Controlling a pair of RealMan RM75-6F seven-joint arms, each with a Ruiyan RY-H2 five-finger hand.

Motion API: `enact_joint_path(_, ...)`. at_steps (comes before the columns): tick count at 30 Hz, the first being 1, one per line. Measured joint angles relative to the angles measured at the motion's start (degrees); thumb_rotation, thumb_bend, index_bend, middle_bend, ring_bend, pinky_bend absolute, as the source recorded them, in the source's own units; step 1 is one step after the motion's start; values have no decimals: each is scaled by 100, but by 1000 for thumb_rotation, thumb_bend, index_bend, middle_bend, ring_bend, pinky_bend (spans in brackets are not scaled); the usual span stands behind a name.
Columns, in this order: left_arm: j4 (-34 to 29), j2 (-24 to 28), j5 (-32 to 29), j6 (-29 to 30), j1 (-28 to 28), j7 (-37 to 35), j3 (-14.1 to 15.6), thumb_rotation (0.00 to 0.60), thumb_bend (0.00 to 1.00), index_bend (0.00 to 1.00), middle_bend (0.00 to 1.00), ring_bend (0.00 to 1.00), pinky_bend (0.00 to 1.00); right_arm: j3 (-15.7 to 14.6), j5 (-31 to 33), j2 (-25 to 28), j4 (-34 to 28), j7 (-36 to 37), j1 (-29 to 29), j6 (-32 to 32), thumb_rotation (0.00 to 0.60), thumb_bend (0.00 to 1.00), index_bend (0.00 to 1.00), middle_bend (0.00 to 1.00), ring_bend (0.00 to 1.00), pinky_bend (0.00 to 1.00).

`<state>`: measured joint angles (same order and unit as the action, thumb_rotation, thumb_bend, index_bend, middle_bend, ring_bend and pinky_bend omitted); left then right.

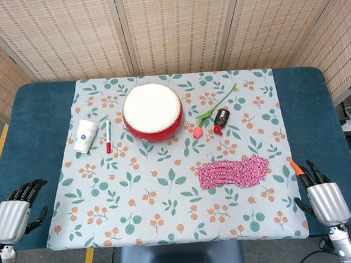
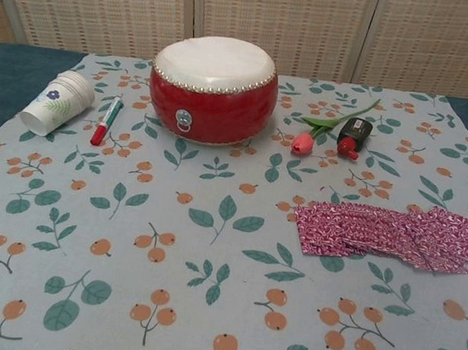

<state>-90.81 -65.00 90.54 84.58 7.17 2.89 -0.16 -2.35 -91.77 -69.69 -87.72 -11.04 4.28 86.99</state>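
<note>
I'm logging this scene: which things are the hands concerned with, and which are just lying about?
In hand (nothing is held, so these are the nearest things):
- left hand, fingers apart: cup
- right hand, fingers apart: pink packets

Lying about:
- drum
- pen
- tulip
- black bottle

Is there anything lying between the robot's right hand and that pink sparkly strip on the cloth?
Nothing visible. The right hand rests at the table's near right corner, and only bare flowered tablecloth lies between it and the pink strip.
</note>
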Motion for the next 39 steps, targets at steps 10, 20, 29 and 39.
enact_joint_path(10,17,7,52,28,0,-46,7,600,424,177,176,203,331,-3,263,92,-222,-312,49,-466,600,381,0,531,538,485)
enact_joint_path(20,23,24,25,12,17,-116,-6,600,424,179,187,213,333,170,1132,-240,26,-803,475,-1730,600,802,0,820,928,823)
enact_joint_path(29,41,36,61,8,20,-151,11,600,424,183,191,222,352,519,2068,-616,331,-1009,956,-2637,600,860,0,832,940,827)
enact_joint_path(39,48,42,50,28,7,-183,9,600,424,184,198,222,361,629,2753,-929,499,-1287,1455,-3444,600,878,0,833,941,827)
